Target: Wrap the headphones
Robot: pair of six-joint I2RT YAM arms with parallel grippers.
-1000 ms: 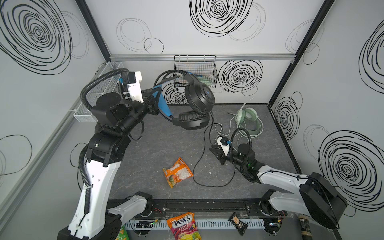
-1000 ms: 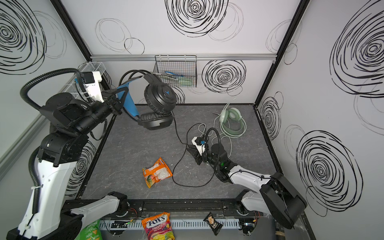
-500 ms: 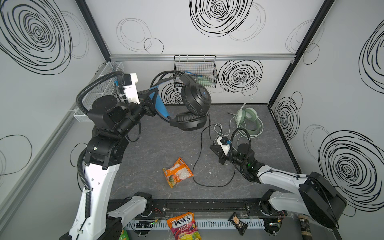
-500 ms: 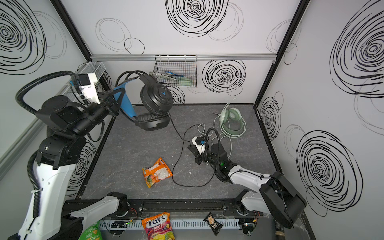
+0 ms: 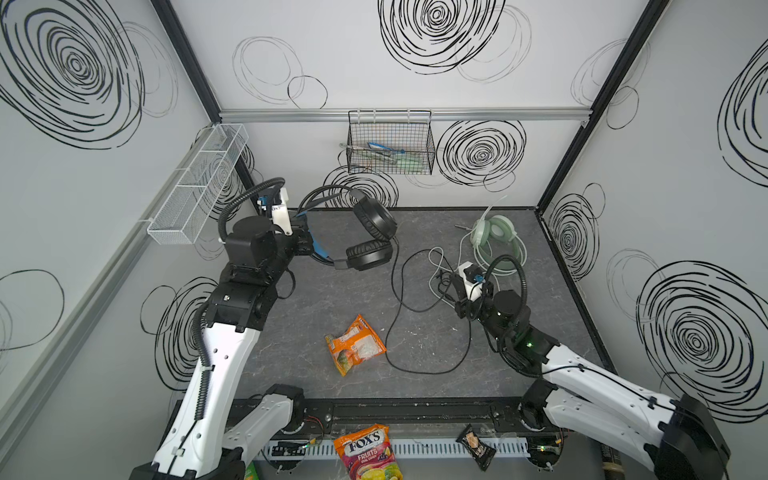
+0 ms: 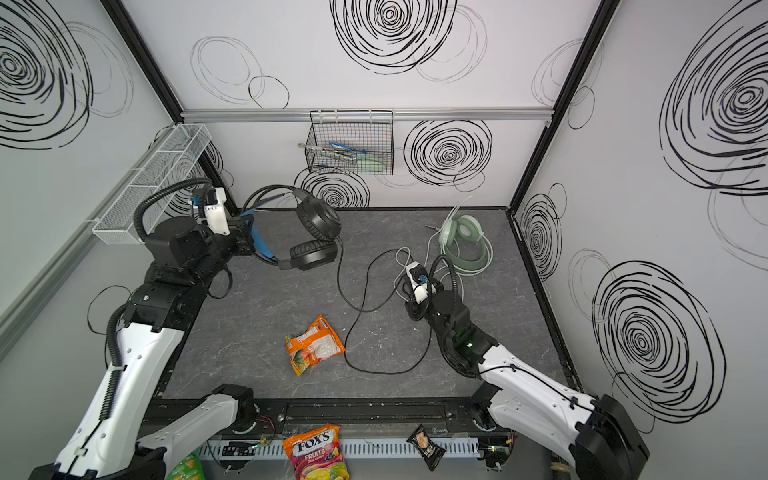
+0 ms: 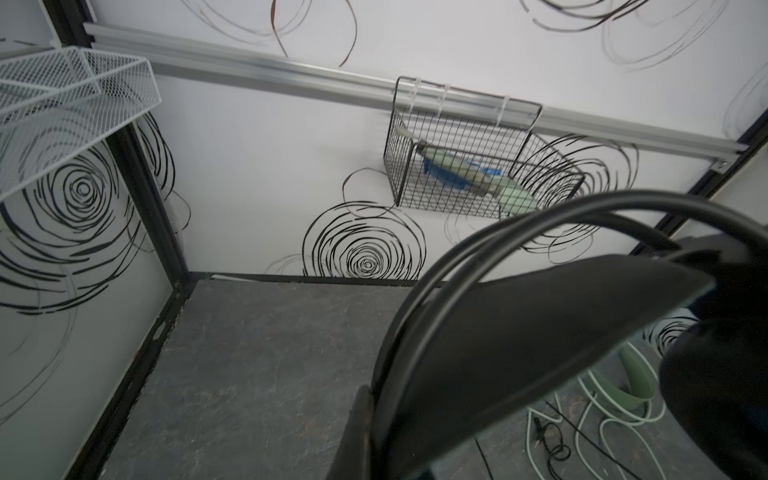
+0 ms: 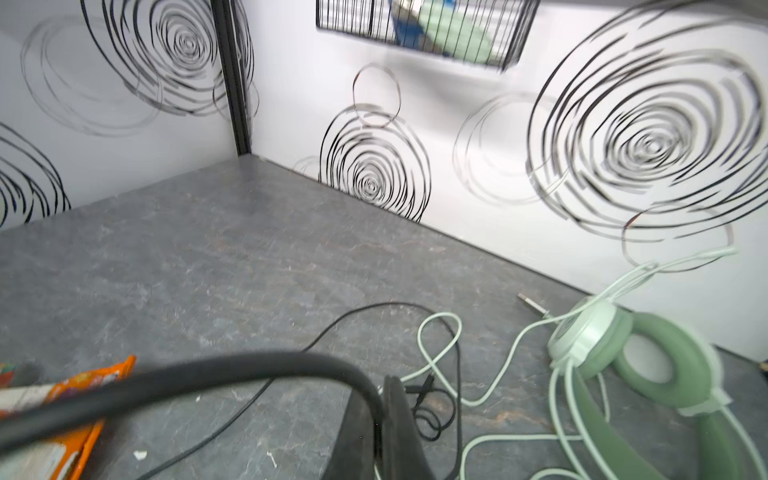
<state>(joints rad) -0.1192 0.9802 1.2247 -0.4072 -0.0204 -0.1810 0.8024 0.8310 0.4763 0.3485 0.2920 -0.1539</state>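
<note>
The black headphones (image 5: 374,220) (image 6: 318,218) with a blue inner band hang above the table's back left. My left gripper (image 5: 305,241) (image 6: 245,237) (image 7: 370,436) is shut on their headband (image 7: 519,332). Their black cable (image 5: 415,370) (image 6: 361,365) drops to the table and loops toward the right. My right gripper (image 5: 451,284) (image 6: 405,289) (image 8: 382,419) is well above the table and shut on this cable (image 8: 208,374). The mint-green headphones (image 5: 496,235) (image 6: 463,237) (image 8: 656,361) lie at the back right, their pale cable tangled beside my right gripper.
An orange snack bag (image 5: 355,345) (image 6: 313,345) lies in the middle front. A black wire basket (image 5: 390,143) hangs on the back wall, and a white mesh shelf (image 5: 195,187) on the left wall. A FOX'S bag (image 5: 368,455) and a dark packet (image 5: 476,451) lie beyond the front rail.
My right gripper has shut on the black cable. My left arm has carried the black headphones a little left and lower.
</note>
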